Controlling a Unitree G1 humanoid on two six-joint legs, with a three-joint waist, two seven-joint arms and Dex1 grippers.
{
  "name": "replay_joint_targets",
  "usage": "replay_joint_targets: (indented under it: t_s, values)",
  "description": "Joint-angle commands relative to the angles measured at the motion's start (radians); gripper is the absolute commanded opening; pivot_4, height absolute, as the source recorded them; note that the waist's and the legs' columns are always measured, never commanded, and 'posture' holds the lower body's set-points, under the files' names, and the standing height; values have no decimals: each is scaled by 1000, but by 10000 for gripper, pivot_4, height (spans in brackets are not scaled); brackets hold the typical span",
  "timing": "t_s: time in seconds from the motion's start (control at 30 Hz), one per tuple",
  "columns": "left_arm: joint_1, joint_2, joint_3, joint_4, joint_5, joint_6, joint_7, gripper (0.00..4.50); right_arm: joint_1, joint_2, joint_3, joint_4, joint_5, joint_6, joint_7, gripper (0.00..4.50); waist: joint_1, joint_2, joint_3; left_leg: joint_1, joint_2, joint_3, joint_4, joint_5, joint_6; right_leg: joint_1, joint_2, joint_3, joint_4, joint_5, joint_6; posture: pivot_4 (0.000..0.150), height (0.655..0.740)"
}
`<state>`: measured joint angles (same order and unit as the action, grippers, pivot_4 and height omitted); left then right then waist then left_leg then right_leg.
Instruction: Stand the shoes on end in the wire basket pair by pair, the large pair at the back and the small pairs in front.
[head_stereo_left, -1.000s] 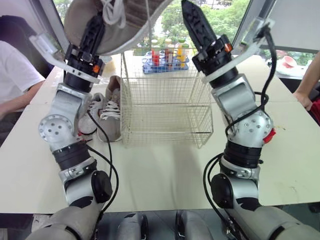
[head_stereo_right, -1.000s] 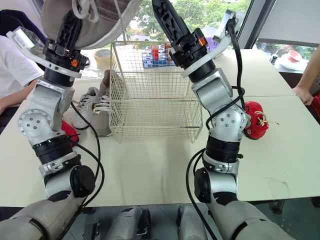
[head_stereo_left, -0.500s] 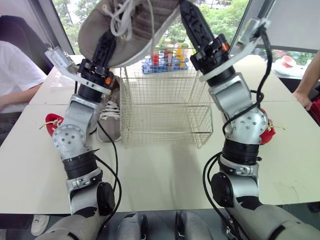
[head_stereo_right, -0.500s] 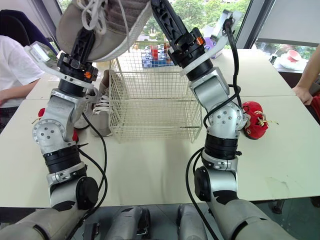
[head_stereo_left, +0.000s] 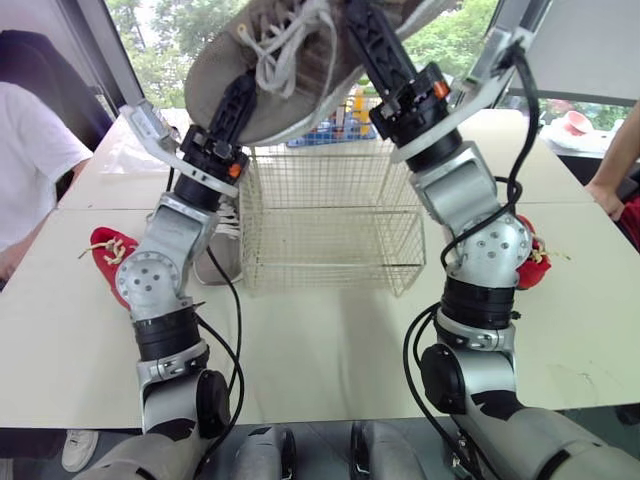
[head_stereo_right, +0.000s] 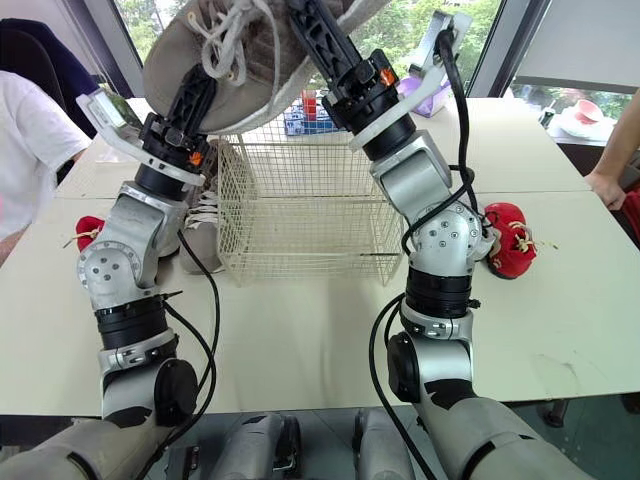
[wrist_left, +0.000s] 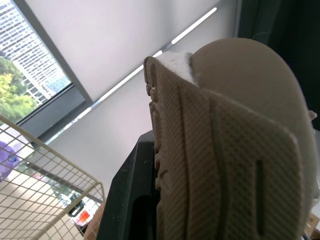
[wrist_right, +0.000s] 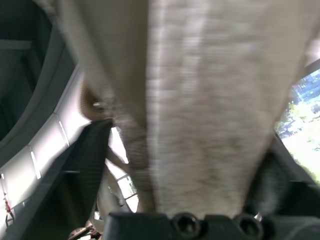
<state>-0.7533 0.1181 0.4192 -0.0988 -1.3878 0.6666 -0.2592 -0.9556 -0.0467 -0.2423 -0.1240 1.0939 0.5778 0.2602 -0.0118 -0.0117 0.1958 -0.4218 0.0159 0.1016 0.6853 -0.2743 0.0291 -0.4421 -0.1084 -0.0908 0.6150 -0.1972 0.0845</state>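
High over wire basket (head_stereo_left: 330, 225), 12 o'clock: large grey shoe (head_stereo_left: 290, 70) aloft, left tool (head_stereo_left: 238, 95) pinching it, right tool (head_stereo_left: 362, 30) closing on it. Step in hand, I'd say: first large shoe going in. Next: tip on end, lower to back row. Mate (head_stereo_left: 225, 262) lies on worktop, basket's 9 o'clock.

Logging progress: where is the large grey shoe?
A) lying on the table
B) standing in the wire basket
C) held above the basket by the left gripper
C: the large grey shoe hangs over the wire basket, clamped by the left gripper, with the right gripper closing on it.
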Motion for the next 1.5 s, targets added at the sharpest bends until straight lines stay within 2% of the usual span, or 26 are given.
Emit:
replay_joint_targets:
  t_s: [0.03,0.07,0.17,0.33,0.47,0.57,0.67,0.73,0.93,1.1,1.37,1.5]
  values:
    - [4,15,-18,-37,-3,-9,0,8353,-20,3,11,-55,-2,-34,24,18540,0,0,0,0,0,0,0,0,0,0,0,0,0,0,0,1500,7400]
    - [7,21,-25,-38,5,-5,2,8353,-20,2,13,-56,-6,-37,26,16457,-1,0,0,0,0,0,0,0,0,0,0,0,0,0,0,1500,7400]
    - [21,41,-45,-49,17,11,-4,20391,-23,6,11,-57,-31,-69,20,15970,-1,0,0,0,0,0,0,0,0,0,0,0,0,0,0,1500,7400]
    - [53,85,-65,-104,17,31,18,44661,-33,-10,10,-67,-75,-124,50,15970,-1,0,0,0,0,0,0,0,0,0,0,0,0,0,0,1500,7400]
    - [88,138,-88,-169,69,38,73,44661,-77,-73,-8,-38,-77,-117,76,15970,-1,0,0,0,0,0,0,0,0,0,0,0,0,0,0,1500,7400]
    - [131,201,-95,-268,82,58,127,44661,-172,-181,-55,92,-114,-147,134,15970,-2,0,0,-1,0,0,0,0,0,-1,0,0,0,0,0,1500,7400]
    - [165,261,-100,-364,116,66,195,44661,-281,-320,-88,236,-144,-173,278,15970,2,0,0,-1,0,0,0,0,0,-1,0,0,-1,0,0,1500,7400]
    - [199,311,-99,-430,117,87,238,44661,-342,-441,-52,353,-228,-196,422,15970,2,1,0,-1,0,0,-1,0,0,-1,0,0,-2,0,0,1500,7400]
    - [404,466,-2,-562,25,114,276,44661,-495,-651,76,743,-461,-306,824,15970,-11,1,0,1,0,3,-2,-2,2,-2,-1,3,-3,0,0,1500,7400]
    - [513,520,21,-613,-34,84,286,44661,-605,-670,147,996,-593,-359,1045,15970,-6,2,1,2,1,3,-2,-2,2,-2,0,3,-2,0,-1,1500,7400]
    - [559,580,13,-599,-1,61,236,44661,-678,-608,198,1255,-775,-525,1139,15970,-3,2,1,1,0,3,-2,-1,0,-2,-1,3,-3,0,-1,1500,7400]
    - [550,578,-12,-587,21,52,235,44661,-683,-578,206,1331,-831,-528,1173,15970,-4,2,1,1,0,3,-2,-1,0,-2,-2,3,-3,0,-1,1500,7400]
